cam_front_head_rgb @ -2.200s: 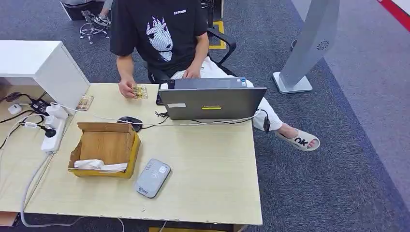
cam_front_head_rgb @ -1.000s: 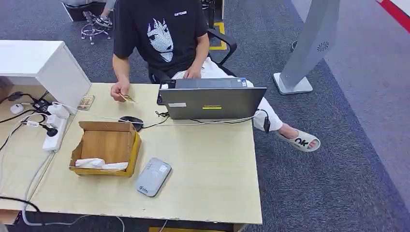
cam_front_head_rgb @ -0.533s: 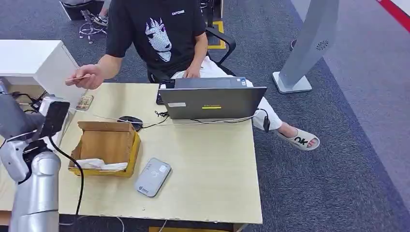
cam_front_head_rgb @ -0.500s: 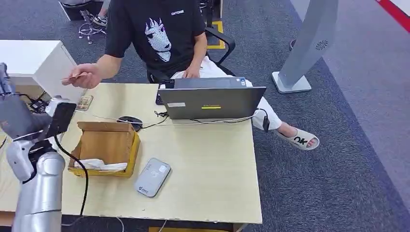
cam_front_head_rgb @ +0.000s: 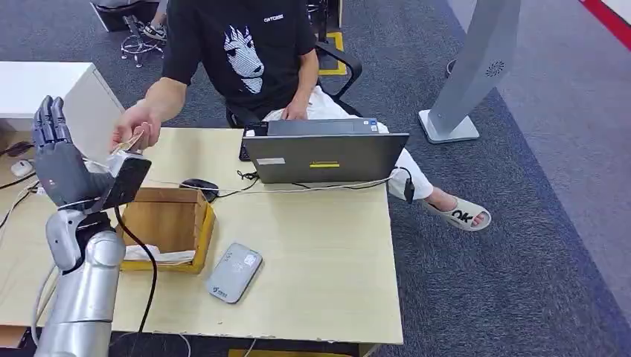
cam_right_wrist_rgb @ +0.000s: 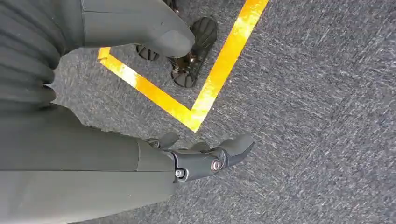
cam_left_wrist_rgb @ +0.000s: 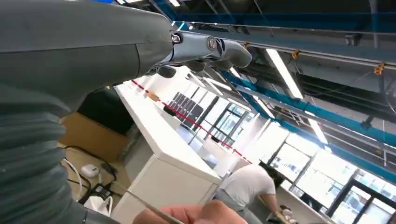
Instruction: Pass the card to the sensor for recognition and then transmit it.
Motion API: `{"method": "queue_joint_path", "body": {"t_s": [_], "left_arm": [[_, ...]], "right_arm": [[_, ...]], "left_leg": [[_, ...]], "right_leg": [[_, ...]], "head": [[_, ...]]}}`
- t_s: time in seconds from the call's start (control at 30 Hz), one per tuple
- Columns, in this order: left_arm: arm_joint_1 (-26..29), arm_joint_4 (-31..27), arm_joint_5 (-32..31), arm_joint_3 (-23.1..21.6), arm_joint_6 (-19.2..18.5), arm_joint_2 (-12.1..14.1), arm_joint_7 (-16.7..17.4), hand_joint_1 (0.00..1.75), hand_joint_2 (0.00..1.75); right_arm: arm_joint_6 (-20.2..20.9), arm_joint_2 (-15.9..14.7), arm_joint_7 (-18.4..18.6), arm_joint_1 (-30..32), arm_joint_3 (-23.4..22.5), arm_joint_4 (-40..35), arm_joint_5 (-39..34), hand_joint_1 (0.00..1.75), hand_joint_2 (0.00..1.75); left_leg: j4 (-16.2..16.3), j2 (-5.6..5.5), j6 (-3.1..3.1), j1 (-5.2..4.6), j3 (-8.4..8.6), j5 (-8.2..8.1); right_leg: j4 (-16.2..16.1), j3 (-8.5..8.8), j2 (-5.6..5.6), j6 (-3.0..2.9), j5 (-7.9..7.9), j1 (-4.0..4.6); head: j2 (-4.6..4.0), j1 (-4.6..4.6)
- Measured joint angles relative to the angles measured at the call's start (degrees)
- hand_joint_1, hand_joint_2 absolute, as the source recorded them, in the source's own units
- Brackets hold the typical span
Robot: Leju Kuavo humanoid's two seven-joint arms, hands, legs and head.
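Note:
A person seated behind the desk holds a small tan card (cam_front_head_rgb: 134, 140) out in one hand (cam_front_head_rgb: 140, 123). My left hand (cam_front_head_rgb: 56, 159) is raised just left of it, fingers up and apart, holding nothing; card and hand look close, and contact is unclear. In the left wrist view my left hand (cam_left_wrist_rgb: 140, 51) is empty, with the card's thin edge (cam_left_wrist_rgb: 144, 206) and the person's fingertips (cam_left_wrist_rgb: 191, 215) beside it. The grey card sensor (cam_front_head_rgb: 234, 272) lies flat near the desk's front edge. My right hand (cam_right_wrist_rgb: 187, 163) hangs over carpet, fingers loosely apart and empty.
An open cardboard box (cam_front_head_rgb: 167, 223) with white paper inside sits beside the sensor. A laptop (cam_front_head_rgb: 324, 156), a mouse (cam_front_head_rgb: 199, 185) and cables lie at the back of the wooden desk (cam_front_head_rgb: 327, 260). A white cabinet (cam_front_head_rgb: 45, 85) stands at the left.
My left arm rose from the lower left and lifted its spread hand. The person already had the card in hand and swung it over to my left hand.

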Motion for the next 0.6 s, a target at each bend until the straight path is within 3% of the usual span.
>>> {"method": "queue_joint_path", "body": {"t_s": [0.03,0.6], "left_arm": [[-0.07,0.00,-0.09,-0.45,-0.02,-0.09,0.02,1.75,1.75],[-0.27,0.13,-0.37,-3.87,-0.06,-0.85,0.96,1.75,1.75]], "right_arm": [[-0.15,0.00,0.33,0.01,0.00,0.00,-0.04,0.00,1.75],[-1.05,0.00,1.27,0.53,-0.04,0.00,-0.57,0.00,1.75]], "left_leg": [[0.00,0.00,0.00,0.00,0.00,0.00],[-0.01,0.05,0.00,0.00,-0.03,-0.01]], "right_leg": [[0.00,0.00,0.00,0.00,0.00,0.00],[0.00,-0.05,0.02,0.00,0.00,0.00]], "head": [[0.00,-0.02],[0.00,0.00]]}}
